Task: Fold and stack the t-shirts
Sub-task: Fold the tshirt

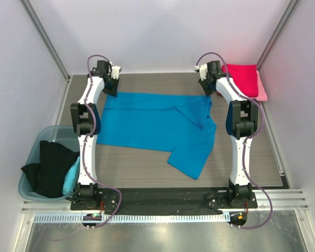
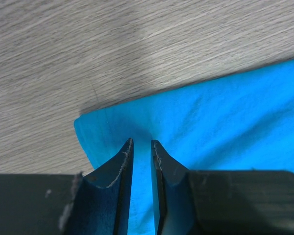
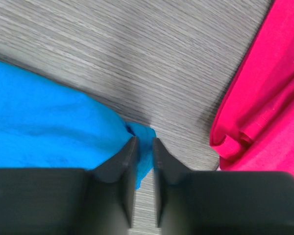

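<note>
A bright blue t-shirt (image 1: 152, 126) lies spread across the wooden table, one sleeve trailing toward the near edge. My left gripper (image 1: 111, 84) is down at the shirt's far left corner. In the left wrist view its jaws (image 2: 142, 141) stand a narrow gap apart with blue cloth (image 2: 210, 112) showing between them. My right gripper (image 1: 207, 86) is down at the far right corner. There the jaws (image 3: 142, 138) are narrowly open around the tip of the blue cloth (image 3: 44, 122), with bare table visible in the gap behind it.
A folded crimson shirt (image 1: 241, 79) lies on a pale pink one (image 1: 262, 90) at the far right corner, close to my right gripper, and shows again as crimson cloth (image 3: 264, 98). A teal tub (image 1: 34, 147) at near left holds a black shirt (image 1: 50, 168).
</note>
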Controlling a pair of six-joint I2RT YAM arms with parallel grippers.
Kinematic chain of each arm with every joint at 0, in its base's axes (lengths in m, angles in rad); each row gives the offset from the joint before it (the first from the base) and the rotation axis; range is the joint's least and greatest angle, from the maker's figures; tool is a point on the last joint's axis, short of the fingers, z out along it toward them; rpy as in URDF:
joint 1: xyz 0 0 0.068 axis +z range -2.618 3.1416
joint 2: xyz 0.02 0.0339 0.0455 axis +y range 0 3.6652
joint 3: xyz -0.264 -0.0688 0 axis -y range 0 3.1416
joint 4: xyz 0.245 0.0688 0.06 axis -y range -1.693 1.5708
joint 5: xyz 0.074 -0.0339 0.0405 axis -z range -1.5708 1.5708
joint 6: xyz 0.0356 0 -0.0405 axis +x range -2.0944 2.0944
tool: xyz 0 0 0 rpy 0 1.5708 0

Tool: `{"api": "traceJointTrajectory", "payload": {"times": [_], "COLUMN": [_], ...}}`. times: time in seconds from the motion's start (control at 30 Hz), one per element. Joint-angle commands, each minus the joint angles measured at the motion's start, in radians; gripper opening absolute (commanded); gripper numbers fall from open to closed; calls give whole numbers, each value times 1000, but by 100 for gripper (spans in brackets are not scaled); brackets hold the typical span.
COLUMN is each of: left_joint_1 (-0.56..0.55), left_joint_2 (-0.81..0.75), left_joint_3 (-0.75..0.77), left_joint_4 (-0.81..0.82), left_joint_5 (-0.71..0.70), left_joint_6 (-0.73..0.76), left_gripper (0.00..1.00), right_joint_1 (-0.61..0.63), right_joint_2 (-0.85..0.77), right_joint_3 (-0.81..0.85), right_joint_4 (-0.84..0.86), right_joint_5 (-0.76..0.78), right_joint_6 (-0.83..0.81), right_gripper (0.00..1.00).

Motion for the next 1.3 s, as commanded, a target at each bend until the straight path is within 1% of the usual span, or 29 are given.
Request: {"api": "traceJointTrajectory", "payload": {"times": [0.0,0.07,0.1,0.2,0.43,0.47,0.57,0.77,0.83,0.87,0.97,1.0,1.07,1.27], "left_joint_1": [4,4,4,4,4,4,4,4,4,4,4,4,4,11], "left_joint_2": [-2,-2,0,0,4,6,7,12,10,9,-2,-6,-14,-22], "left_joint_3": [-2,-1,-4,-9,-22,-22,-33,-44,-45,-44,-44,-44,-41,5], "left_joint_4": [-7,-7,-7,-9,-18,-23,-29,-32,-30,-30,-27,-26,-21,10], "left_joint_5": [-12,-15,-18,-26,-46,-46,-50,-75,-78,-81,-81,-81,-85,-116], "left_joint_6": [5,8,9,12,20,22,25,37,40,43,38,38,40,43], "left_gripper": [21,21,21,21,21,21,21,21,21,20,20,20,20,20], "right_joint_1": [-8,-11,-13,-22,-57,-63,-86,-97,-97,-99,-99,-99,-97,-99], "right_joint_2": [-7,-5,-5,-4,-11,-14,-20,-22,-19,-19,-17,-17,-13,10], "right_joint_3": [15,10,10,3,-3,-9,-22,-33,-17,-10,16,20,26,17], "right_joint_4": [3,2,0,-4,-10,-13,-29,-29,-26,-24,-21,-21,-21,-20], "right_joint_5": [26,24,20,6,-7,-51,-112,-149,-148,-146,-198,-221,-229,-205], "right_joint_6": [-12,-7,-2,4,47,50,77,102,106,125,157,160,163,156], "right_gripper": [20,15,9,1,1,1,1,1,5,12,20,24,27,28]}}
